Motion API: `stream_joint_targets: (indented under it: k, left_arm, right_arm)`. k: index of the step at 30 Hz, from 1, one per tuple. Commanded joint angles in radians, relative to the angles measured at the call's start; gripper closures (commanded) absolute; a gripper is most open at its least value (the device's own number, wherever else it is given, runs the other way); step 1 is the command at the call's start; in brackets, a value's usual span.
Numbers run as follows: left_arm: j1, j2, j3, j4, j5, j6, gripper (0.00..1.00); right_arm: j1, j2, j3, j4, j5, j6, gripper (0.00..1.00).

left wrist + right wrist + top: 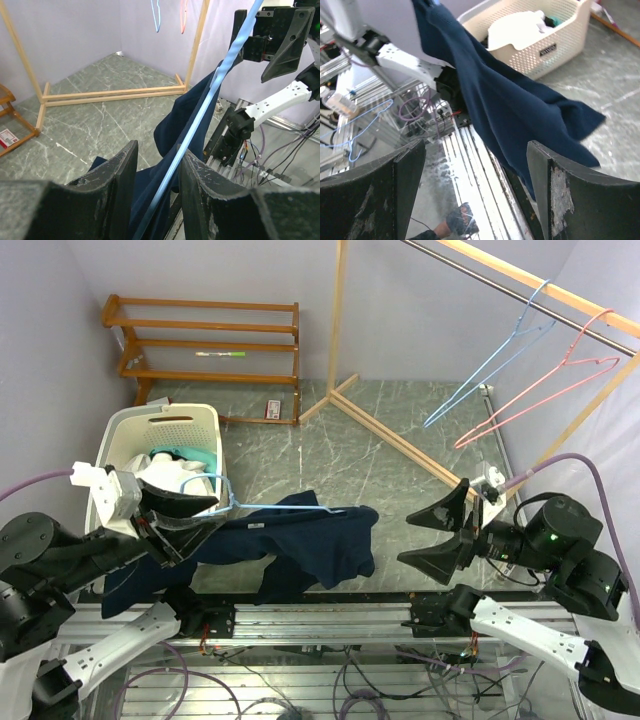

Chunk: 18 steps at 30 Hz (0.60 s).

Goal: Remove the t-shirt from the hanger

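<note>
A dark navy t-shirt (310,540) hangs over a light blue wire hanger (280,507) just above the table's near edge. My left gripper (205,512) holds the hanger's left end, its hook by the fingers. In the left wrist view the hanger wire (210,100) runs between the fingers (115,175) along the right one, with the t-shirt (185,115) draped below. My right gripper (405,538) stands open just right of the shirt's free end, holding nothing. The right wrist view shows the t-shirt (510,100) ahead of the wide-apart jaws of the right gripper (476,150).
A white laundry basket (165,430) with clothes stands behind the left gripper. A wooden garment rack (390,435) at the back right carries a blue hanger (500,360) and a pink hanger (545,390). A wooden shelf (200,340) stands at the back left.
</note>
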Motion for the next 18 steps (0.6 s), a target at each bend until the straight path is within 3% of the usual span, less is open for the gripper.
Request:
stream_joint_targets:
  k: [1, 14, 16, 18]
  left_arm:
    - [0.0, 0.029, 0.0, 0.103, 0.081, -0.029, 0.93]
    - [0.0, 0.056, -0.015, 0.158, 0.12, -0.05, 0.93]
    - [0.0, 0.058, -0.016, 0.168, 0.128, -0.054, 0.93]
    - [0.001, 0.06, -0.015, 0.173, 0.131, -0.057, 0.93]
  right_arm:
    - [-0.002, 0.034, -0.025, 0.137, -0.169, -0.102, 0.18]
    - [-0.002, 0.142, -0.096, 0.274, -0.252, -0.138, 0.19]
    - [-0.003, 0.151, -0.129, 0.292, -0.253, -0.116, 0.24]
    - [-0.002, 0.156, -0.157, 0.304, -0.239, -0.093, 0.36]
